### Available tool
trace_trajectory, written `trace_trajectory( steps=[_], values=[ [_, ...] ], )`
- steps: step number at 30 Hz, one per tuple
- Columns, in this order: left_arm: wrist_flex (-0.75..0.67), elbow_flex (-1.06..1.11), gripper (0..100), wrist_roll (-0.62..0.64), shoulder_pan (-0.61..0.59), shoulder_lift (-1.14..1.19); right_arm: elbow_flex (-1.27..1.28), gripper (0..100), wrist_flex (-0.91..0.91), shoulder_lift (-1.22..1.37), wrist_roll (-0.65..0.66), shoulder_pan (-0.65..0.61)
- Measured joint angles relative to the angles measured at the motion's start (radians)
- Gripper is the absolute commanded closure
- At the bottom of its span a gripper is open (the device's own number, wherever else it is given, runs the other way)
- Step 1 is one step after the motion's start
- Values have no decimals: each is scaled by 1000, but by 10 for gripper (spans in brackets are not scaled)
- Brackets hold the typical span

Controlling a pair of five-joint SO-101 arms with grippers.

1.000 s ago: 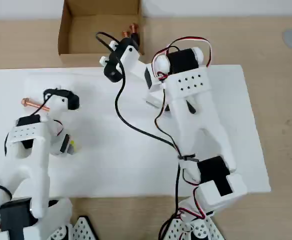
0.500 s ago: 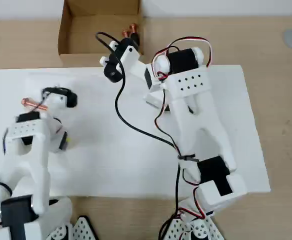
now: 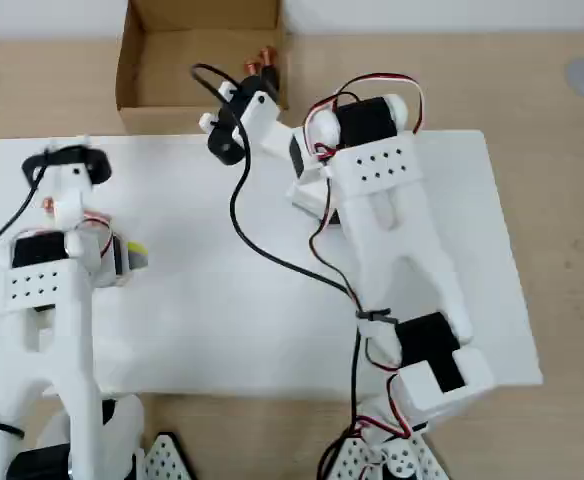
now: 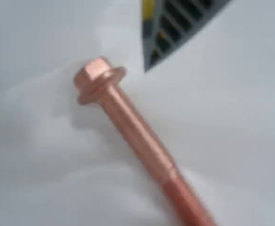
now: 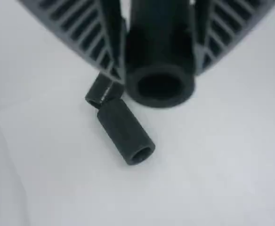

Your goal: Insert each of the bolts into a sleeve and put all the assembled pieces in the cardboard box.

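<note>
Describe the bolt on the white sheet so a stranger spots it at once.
Find the white sheet, then the left arm over its left side. Beside that arm lies a copper bolt with a flanged hex head. The other copper pieces are at the cardboard box's edge; this one lies on white.

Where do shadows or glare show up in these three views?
High view: the arms throw only soft, pale shadows on the white sheet, no glare. Left wrist view: the bolt carries a light sheen along its shank and a faint shadow beside it. Right wrist view: the farther loose sleeve shows a bright glint, the nearer one and the gripped sleeve look matte; all the bores are dark.
</note>
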Motion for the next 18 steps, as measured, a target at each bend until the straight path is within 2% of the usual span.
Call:
trace_trajectory(
  steps=[6,9,18],
  values=[
    [-114,101,735,354,0,0,0,988,0,0,0,0],
    [-163,140,735,476,0,0,0,988,0,0,0,0],
    [-184,149,736,534,0,0,0,988,18,0,0,0]
  ],
)
